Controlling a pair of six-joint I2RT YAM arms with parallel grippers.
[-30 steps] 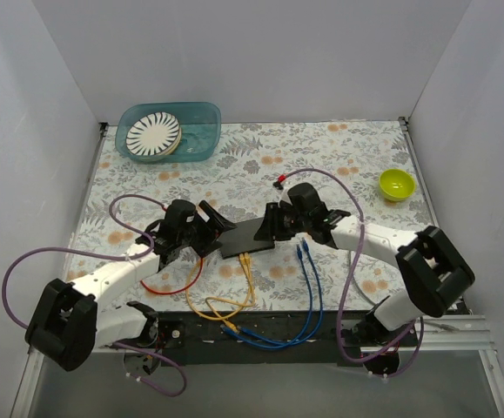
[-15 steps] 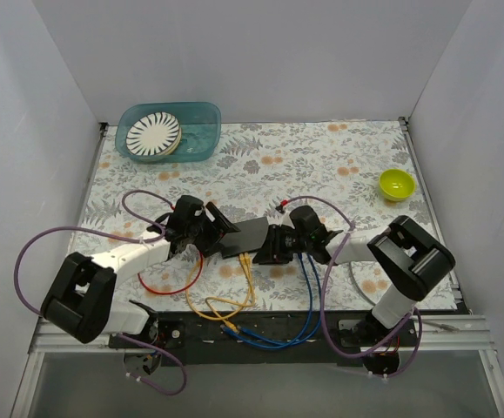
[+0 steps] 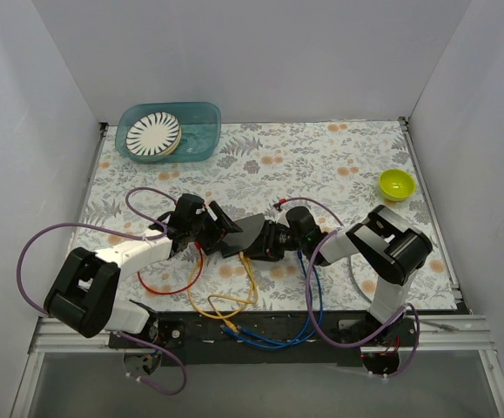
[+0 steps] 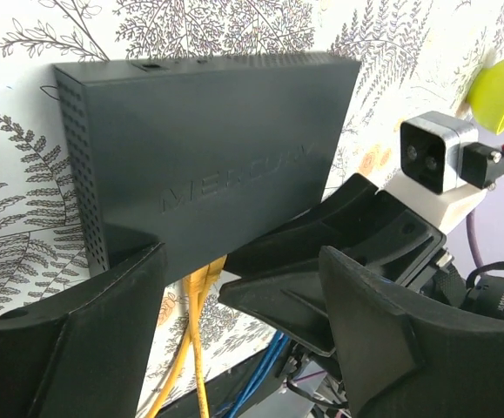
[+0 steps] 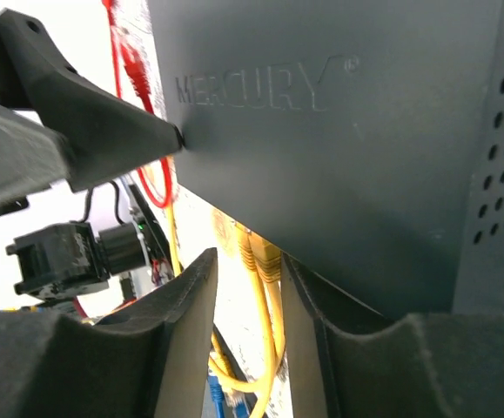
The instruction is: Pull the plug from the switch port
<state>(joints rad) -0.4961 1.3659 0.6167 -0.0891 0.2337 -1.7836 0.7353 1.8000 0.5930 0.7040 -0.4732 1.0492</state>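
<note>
— Right gripper (image 5: 250,266): part open, fingers (image 5: 182,322) either side of the yellow plugs (image 5: 260,257) at the switch's (image 5: 339,157) 6 o'clock edge. No squeeze visible.
— Left gripper (image 4: 238,261)?
— Wide open, straddling the switch's 9 o'clock end, one fingertip (image 5: 169,135) against the top face. Nothing clamped, as far as can be told.
— Switch location?
— Mid-tabletop (image 3: 321,165), plugs in their ports, yellow cables (image 3: 234,300) trailing toward 6 o'clock.
— Step in hand?
— Probably lining up on a plug, ahead of the grasp. Pull not begun.
— Next?
— Close on one plug only, likely pressing its latch, then draw straight back toward 6 o'clock, in line with the port. Steady the switch with the left, or risk dragging it along.
— Arm poses?
— Right: folded up from 5 o'clock, forearm low, running toward 9. Left: out from 7 o'clock, forearm low, aimed toward 2.
</note>
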